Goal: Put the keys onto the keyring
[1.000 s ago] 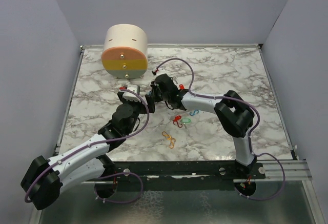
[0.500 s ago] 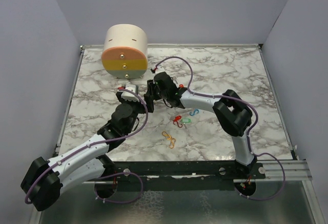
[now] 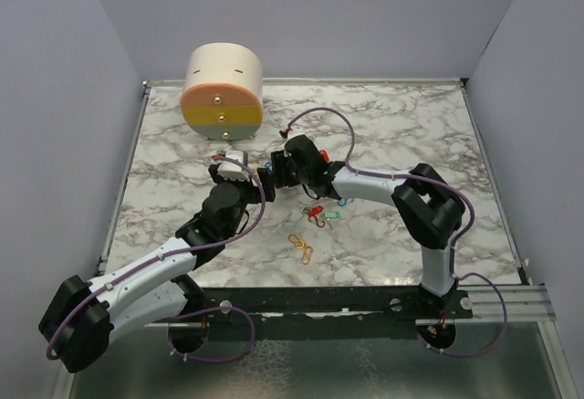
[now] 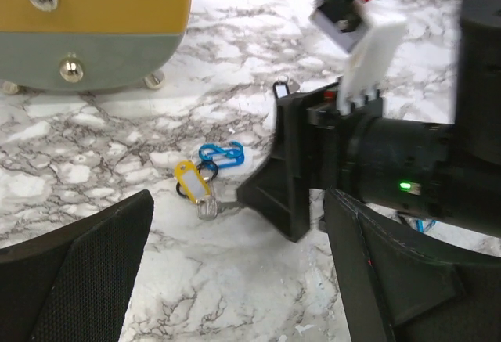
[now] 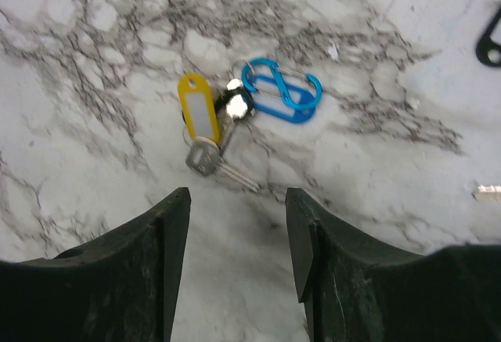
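A small bunch lies on the marble: a yellow tag (image 5: 199,107), a silver key (image 5: 205,158), a blue S-shaped clip (image 5: 282,91) and a dark ring (image 5: 235,101) joining them. My right gripper (image 5: 237,228) is open just short of the silver key, with nothing between its fingers. The left wrist view shows the same yellow tag (image 4: 193,181) and blue clip (image 4: 221,154) ahead of my wide-open, empty left gripper (image 4: 235,279). The right gripper's black fingers (image 4: 286,185) reach in from the right. From above, the two grippers (image 3: 235,173) (image 3: 266,178) face each other and hide the bunch.
Loose red (image 3: 316,214), green (image 3: 331,215), blue (image 3: 346,201) and orange (image 3: 299,248) clips lie near the right forearm. A cream-and-orange cylinder (image 3: 223,91) stands at the back left. A black clip (image 5: 489,45) sits at the right wrist view's edge.
My right gripper has gone from shut to open and its wrist has shifted slightly. The left arm has barely moved.
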`<state>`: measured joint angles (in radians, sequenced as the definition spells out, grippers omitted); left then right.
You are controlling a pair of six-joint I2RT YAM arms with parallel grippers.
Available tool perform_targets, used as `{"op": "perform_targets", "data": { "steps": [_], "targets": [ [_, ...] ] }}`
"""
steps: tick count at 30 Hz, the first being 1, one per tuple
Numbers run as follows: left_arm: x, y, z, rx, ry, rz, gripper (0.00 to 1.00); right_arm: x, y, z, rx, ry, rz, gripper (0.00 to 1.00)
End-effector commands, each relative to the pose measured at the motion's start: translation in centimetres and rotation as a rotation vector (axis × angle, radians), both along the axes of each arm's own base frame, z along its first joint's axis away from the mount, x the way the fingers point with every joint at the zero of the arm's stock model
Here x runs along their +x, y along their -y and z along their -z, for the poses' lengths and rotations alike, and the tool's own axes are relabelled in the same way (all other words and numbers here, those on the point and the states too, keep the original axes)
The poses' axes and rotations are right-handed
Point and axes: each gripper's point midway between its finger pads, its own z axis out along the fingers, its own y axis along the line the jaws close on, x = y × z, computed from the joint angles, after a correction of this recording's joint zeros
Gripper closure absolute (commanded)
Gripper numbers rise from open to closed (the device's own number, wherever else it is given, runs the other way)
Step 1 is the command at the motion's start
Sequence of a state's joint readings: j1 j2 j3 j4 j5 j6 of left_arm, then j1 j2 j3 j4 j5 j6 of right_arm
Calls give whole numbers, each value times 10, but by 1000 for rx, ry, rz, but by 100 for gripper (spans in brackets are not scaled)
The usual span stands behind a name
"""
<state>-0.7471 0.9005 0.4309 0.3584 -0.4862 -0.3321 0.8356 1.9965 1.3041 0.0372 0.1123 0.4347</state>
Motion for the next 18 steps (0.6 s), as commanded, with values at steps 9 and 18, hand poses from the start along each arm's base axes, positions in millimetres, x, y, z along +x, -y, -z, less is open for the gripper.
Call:
{"op": "perform_targets", "data": {
  "steps": [9,18],
  "targets": [
    [-7,28,54,-22,-194,93,12,-72,80,-14,-71,-21,-36,47],
    [-8,35,57,-20,-211,114,13,-122,80,7,-146,-55,-163,49]
  ]
}}
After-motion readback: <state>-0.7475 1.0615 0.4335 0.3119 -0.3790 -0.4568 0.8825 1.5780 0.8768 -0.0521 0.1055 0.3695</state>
